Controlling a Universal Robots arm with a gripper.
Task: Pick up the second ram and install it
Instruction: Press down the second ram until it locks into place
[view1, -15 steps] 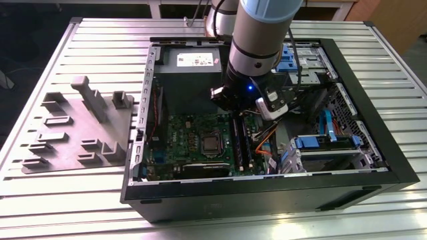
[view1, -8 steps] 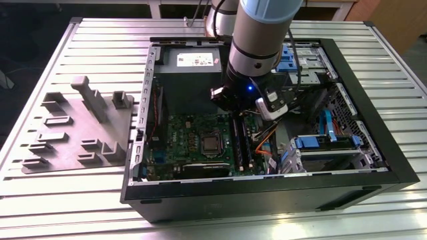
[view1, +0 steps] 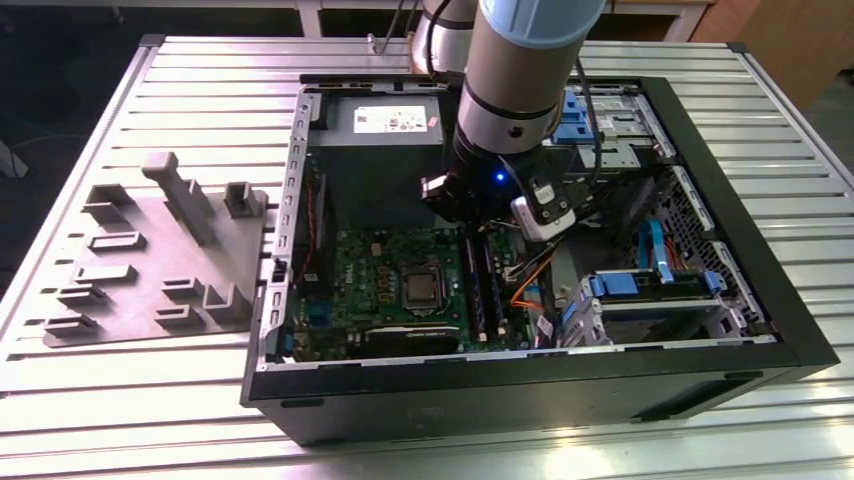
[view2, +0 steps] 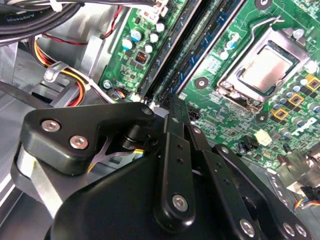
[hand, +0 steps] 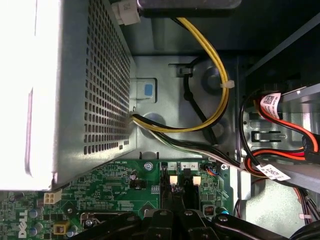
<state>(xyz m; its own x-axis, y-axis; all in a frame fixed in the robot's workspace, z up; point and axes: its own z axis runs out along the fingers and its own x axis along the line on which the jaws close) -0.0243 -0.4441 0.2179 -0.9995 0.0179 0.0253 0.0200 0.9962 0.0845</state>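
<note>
My gripper (view1: 487, 222) is low inside the open computer case, over the far end of the memory slots on the green motherboard (view1: 387, 270). In the second wrist view the gripper (view2: 167, 102) has its fingers drawn together, tips down on the end of a long dark strip. That strip is the second ram (view2: 194, 52), standing on edge in its slot beside another like it. From the exterior view the ram (view1: 481, 292) shows as a dark strip to the right of the processor socket (view1: 424, 288). The gripper (hand: 177, 206) shows in the first wrist view just above the white slot latches (hand: 173, 179).
The grey fixture tray (view1: 147, 260) lies on the table at the exterior view's left. The silver power supply (hand: 75, 90) stands close to the gripper. Yellow, black and red cables (hand: 215, 100) loop beside the slots. Blue drive brackets (view1: 641, 285) fill the case's right half.
</note>
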